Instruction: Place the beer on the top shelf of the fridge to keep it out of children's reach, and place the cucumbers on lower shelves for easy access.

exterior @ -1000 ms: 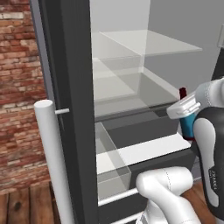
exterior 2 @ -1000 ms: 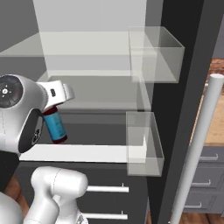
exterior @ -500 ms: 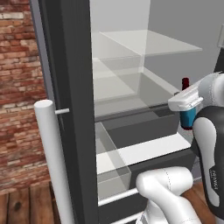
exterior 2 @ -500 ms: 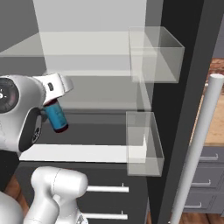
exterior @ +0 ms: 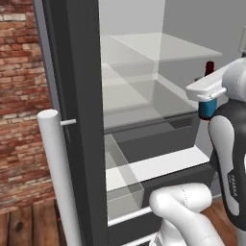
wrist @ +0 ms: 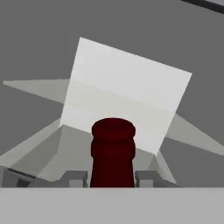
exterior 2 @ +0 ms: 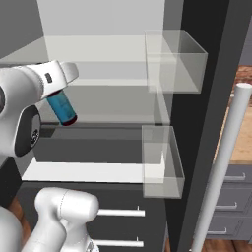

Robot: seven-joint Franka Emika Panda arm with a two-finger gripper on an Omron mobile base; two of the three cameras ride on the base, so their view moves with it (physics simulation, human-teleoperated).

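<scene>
My gripper [wrist: 112, 179] is shut on the beer [wrist: 113, 148], a blue bottle whose reddish cap rises between the two fingertips [wrist: 76, 178]. In the left base view the beer [exterior: 207, 109] hangs at the right edge of the open fridge [exterior: 77, 96], cap above the white hand, blue label below it. From the right base view the beer [exterior 2: 62, 108] tilts, base toward the lower right, just under the front edge of the top shelf [exterior 2: 108, 59] and above a lower shelf [exterior 2: 113, 118]. The top shelf [exterior: 168, 48] is bare. The cucumbers are out of view.
Two clear door bins [exterior 2: 174, 61] [exterior 2: 162, 160] hang on the right door, beside a long white handle [exterior 2: 221, 162]. Another clear bin [exterior: 122, 168] and a white handle [exterior: 57, 173] sit on the left door. A brick wall [exterior: 21, 96] is at the left and grey drawers [exterior 2: 231, 197] at the right.
The gripper has lifted the beer from near the lower shelf up toward the top shelf's edge, and the bottle tilts more. The grip stays shut.
</scene>
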